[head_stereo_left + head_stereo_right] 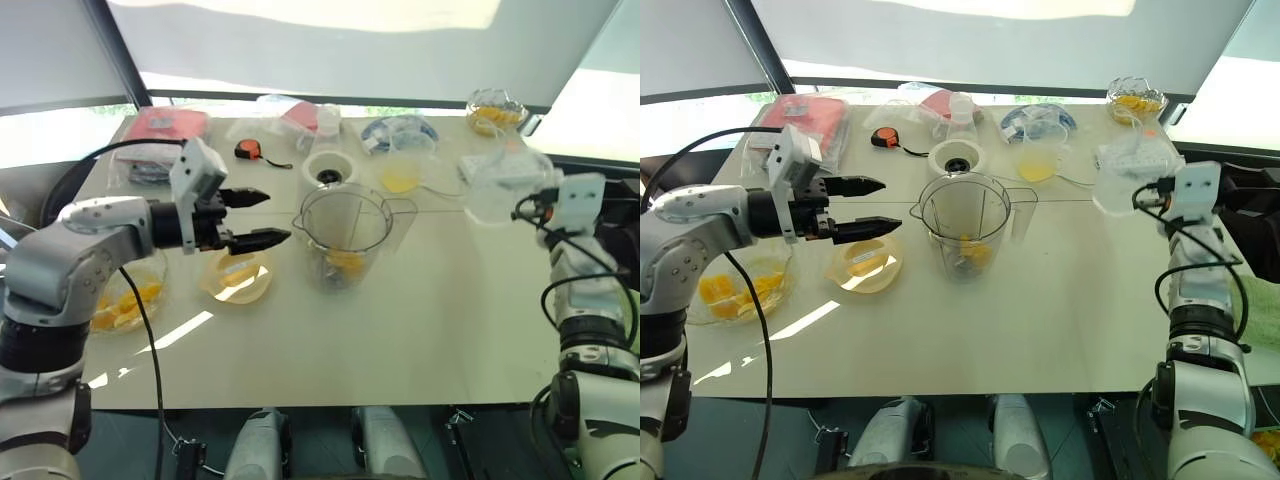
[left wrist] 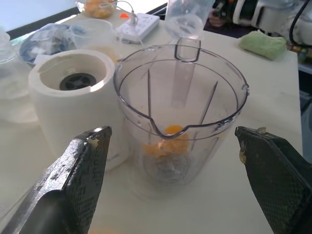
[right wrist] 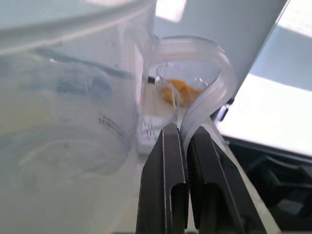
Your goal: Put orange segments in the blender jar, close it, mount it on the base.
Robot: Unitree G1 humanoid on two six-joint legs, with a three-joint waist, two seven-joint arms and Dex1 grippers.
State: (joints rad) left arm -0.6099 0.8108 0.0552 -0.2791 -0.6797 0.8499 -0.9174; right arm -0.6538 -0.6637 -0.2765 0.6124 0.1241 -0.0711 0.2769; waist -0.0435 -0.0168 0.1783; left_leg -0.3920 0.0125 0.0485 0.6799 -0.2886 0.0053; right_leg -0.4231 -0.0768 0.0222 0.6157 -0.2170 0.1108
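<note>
Left gripper (image 1: 275, 217) hangs wide open and empty, just left of the jar (image 1: 345, 235). The jar stands upright mid-table, spout facing left, handle right, orange pieces (image 1: 345, 260) at the bottom, base (image 1: 328, 170) just behind it. Right gripper (image 3: 183, 129) is pinched shut on the thin handle of a clear jug (image 1: 495, 185). That skinny grip could slip, or the jug could knock the unheld jar over.

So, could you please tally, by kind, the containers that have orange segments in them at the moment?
Glass bowls: 2
Blender jar: 1
Total: 3
</note>
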